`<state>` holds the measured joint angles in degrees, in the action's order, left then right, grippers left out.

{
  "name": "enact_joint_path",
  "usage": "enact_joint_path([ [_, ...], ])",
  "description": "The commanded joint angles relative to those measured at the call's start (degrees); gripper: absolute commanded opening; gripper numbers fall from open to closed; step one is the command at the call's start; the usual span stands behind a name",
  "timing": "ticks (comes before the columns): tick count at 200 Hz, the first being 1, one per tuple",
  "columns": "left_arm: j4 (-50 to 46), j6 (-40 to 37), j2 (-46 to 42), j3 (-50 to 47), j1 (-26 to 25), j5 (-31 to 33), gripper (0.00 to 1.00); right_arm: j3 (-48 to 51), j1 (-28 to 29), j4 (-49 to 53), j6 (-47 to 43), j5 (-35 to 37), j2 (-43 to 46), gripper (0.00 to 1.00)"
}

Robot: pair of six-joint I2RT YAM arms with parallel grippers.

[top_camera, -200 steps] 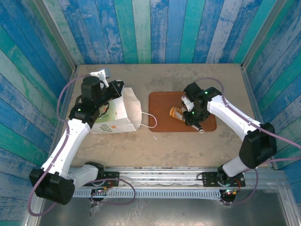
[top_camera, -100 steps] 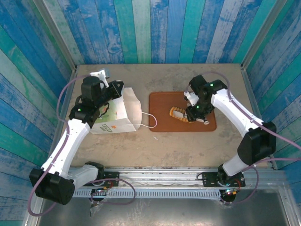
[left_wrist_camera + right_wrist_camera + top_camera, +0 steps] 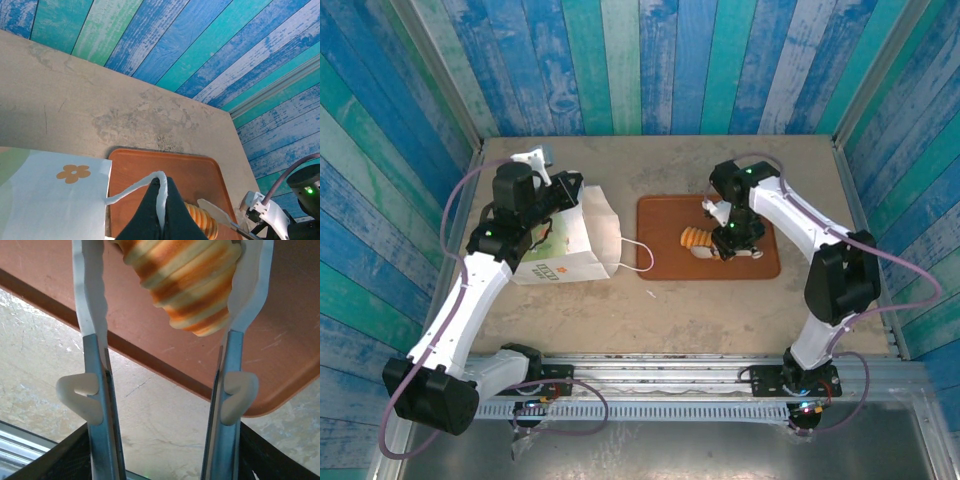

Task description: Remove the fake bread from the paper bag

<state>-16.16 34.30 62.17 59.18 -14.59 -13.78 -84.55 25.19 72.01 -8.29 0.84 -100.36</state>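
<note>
Pinching the white cord handle (image 3: 131, 188) of the paper bag (image 3: 50, 200), the left gripper (image 3: 161, 197) has its dark fingers pressed tight together on the loop, with the bag sitting on the table (image 3: 720, 300) just left of the brown tray (image 3: 660, 225). Over on the tray, the right gripper (image 3: 167, 265) straddles a ridged golden roll (image 3: 187, 290) of fake bread lying on the tray floor (white fingers spread, one brushing the roll, the other a sliver clear). Whether any bread lies inside the bag cannot be told.
</note>
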Motion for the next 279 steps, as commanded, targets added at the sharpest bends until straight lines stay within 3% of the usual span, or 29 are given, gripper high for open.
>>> enact_joint_path([
  [1, 0.26, -0.96, -2.66, 0.05, -0.11, 0.95, 0.0, -1.51, 0.39, 1.67, 0.0, 2.66, 0.63, 0.57],
  [33, 0.19, -1.17, -2.5, 0.06, -0.09, 0.95, 0.0, -0.29, -1.57, -1.04, 3.28, 1.98, 4.04, 0.45],
  [78, 0.52, -1.37, -2.58, -0.55, -0.09, 0.6, 0.0, 0.98, -12.51, -2.23, 16.66, -1.7, 6.2, 0.42],
  [101, 0.52, -1.65, -2.49, -0.65, -0.09, 0.45, 0.0, 1.66, -15.45, -2.41, 22.05, -4.26, 5.88, 0.41],
  [143, 0.5, -1.82, -2.58, -0.71, -0.09, 0.55, 0.0, 2.44, -16.3, -4.61, 26.93, -5.94, 4.91, 0.45],
  [190, 0.16, -1.41, -3.24, -1.41, -0.04, 1.06, 0.0, 5.18, -16.7, -10.65, 32.27, -3.23, 5.47, 0.47],
  [238, -0.39, -1.64, -3.37, -0.92, -0.09, 1.21, 0.0, 6.32, -16.86, -11.78, 34.05, -0.65, 6.18, 0.56],
  [279, -0.1, -1.52, -3.13, -1.17, -0.09, 1.06, 0.0, 7.23, -17.75, -12.42, 31.81, -4.84, 6.87, 0.59],
])
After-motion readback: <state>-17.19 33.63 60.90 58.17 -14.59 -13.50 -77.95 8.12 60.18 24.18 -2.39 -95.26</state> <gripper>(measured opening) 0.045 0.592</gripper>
